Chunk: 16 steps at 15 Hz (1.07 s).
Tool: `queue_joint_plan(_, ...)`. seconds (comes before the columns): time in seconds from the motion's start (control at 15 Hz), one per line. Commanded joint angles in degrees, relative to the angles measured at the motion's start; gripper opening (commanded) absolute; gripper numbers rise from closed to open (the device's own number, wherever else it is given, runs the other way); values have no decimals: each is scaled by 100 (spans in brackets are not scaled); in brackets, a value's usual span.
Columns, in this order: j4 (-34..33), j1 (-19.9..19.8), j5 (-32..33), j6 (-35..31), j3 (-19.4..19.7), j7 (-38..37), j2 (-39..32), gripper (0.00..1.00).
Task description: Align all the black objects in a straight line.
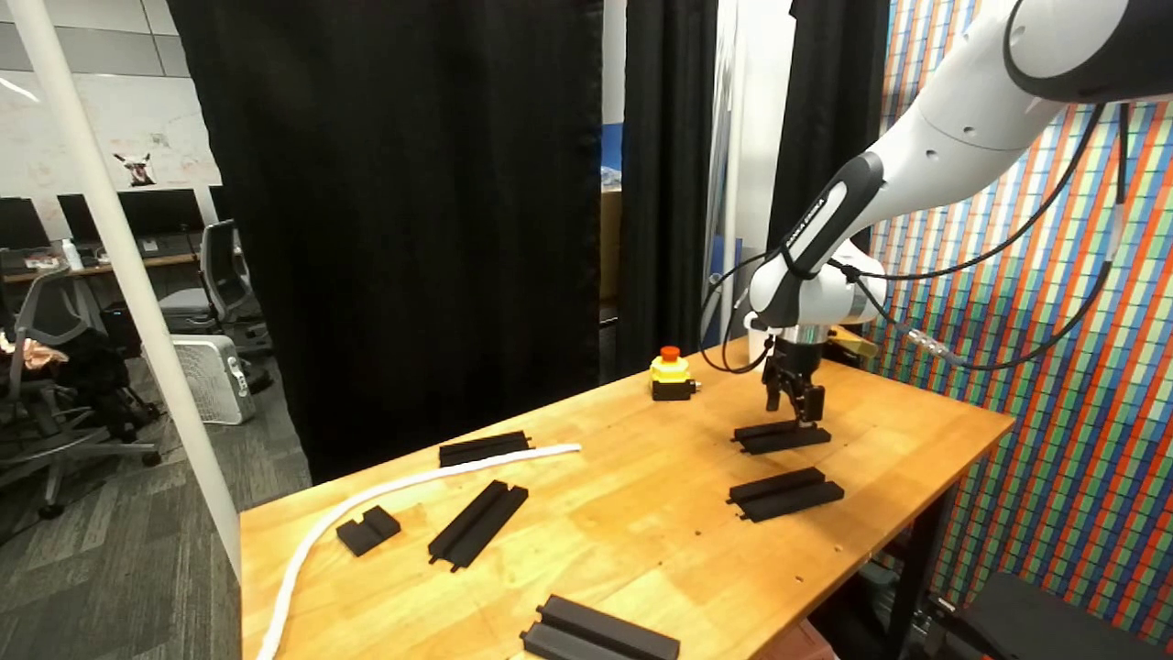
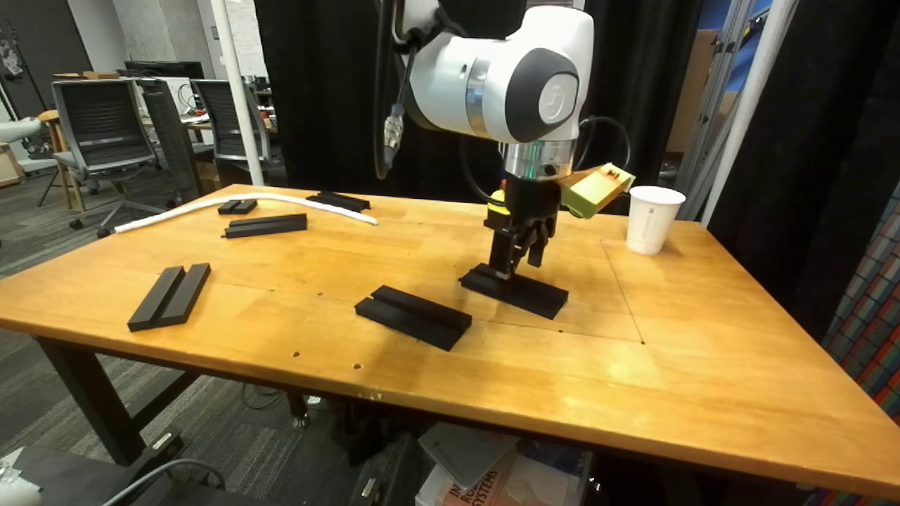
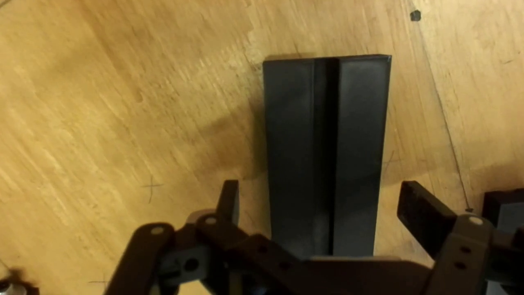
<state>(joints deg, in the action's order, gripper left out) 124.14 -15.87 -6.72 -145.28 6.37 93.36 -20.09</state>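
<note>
Far left is just office stuff: a gray chair [image 1: 223,266], a white box fan [image 1: 203,380] and a white pole [image 1: 128,266] by the end of the table [image 1: 632,513]. The awkward bit is the white strip [image 1: 412,479] curving over that end. It runs between the small black block [image 1: 368,532] and slanted bar [image 1: 478,524] on the near side and the rear bar [image 1: 486,446] behind, pretty much fencing that one off. Down by the front edge sits the front bar [image 2: 169,299], well apart from those, while a big black curtain [image 1: 412,229] hangs behind the table. Moving right, a yellow box [image 1: 672,374] with a red button [image 1: 671,352] sits toward the back. In front of it, over to the right, there's a grooved bar [image 1: 786,495], and near that the last bar [image 3: 323,143] with the gripper [image 3: 325,205] right over it, fingers [image 3: 228,200] spread wide on both sides, wood showing in each gap. The gripper itself covers the bottom end in the wrist view. To the right of all that in an exterior view, a white paper cup [image 2: 654,219] stands upright, and a multicolored wall covering [image 1: 1054,477] fills the far right.
</note>
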Motion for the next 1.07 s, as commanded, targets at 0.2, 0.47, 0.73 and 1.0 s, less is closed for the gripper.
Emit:
queue_joint_plan(0.2, -119, -220, -15, -105, -196, 233, -195, 100)
queue_joint_plan(0.47, -194, -238, 15, -101, -193, 176, -291, 100)
queue_joint_plan(0.73, -286, -223, 60, -87, -179, 113, -358, 100)
queue_joint_plan(1.0, -357, -226, 71, -73, -187, 118, -418, 66)
